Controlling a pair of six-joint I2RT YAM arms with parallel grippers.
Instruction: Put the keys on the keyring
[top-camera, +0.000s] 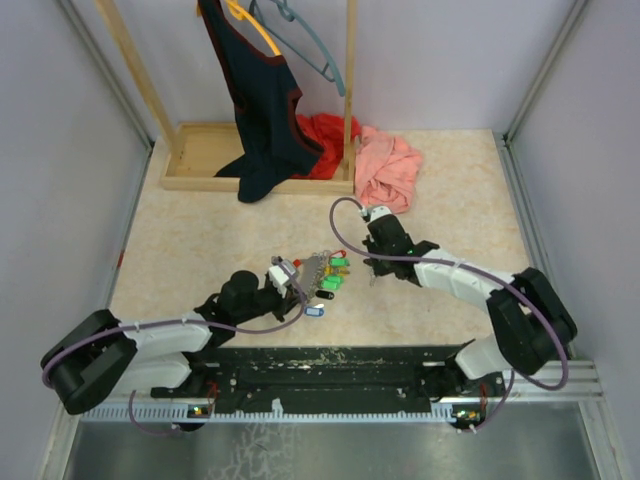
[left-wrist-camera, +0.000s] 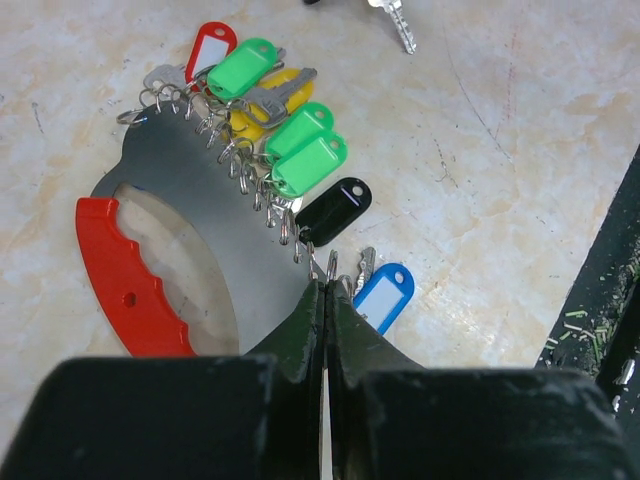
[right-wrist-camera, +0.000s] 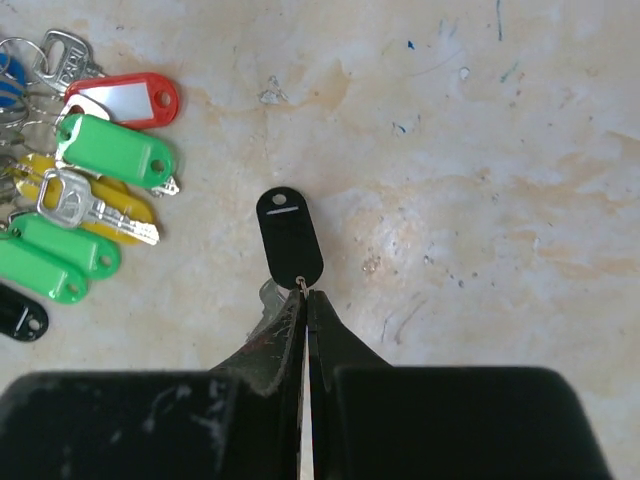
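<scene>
Status: your left gripper (left-wrist-camera: 322, 290) reaches in low from near left, clamped on the keyring's (left-wrist-camera: 190, 200) grey edge, tagged keys (left-wrist-camera: 290, 150) along its rim. Your right gripper (right-wrist-camera: 303, 292) reaches in from the right, pinching a black-tagged key (right-wrist-camera: 290, 235) just right of that bunch.

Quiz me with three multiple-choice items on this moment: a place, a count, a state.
1. Where is the loose black tag relative to the bunch?
A) in its middle
B) apart from it, at the tips of the right gripper
C) out of every view

2. How many green tags are in the bunch?
A) one
B) three
C) five

3. How is the right gripper?
A) wide open
B) shut on the tag's small ring
C) out of view

Answers:
1 B, bare table lies between tag and bunch.
2 B, three show in the left wrist view.
3 B, its fingers meet at the ring.
</scene>
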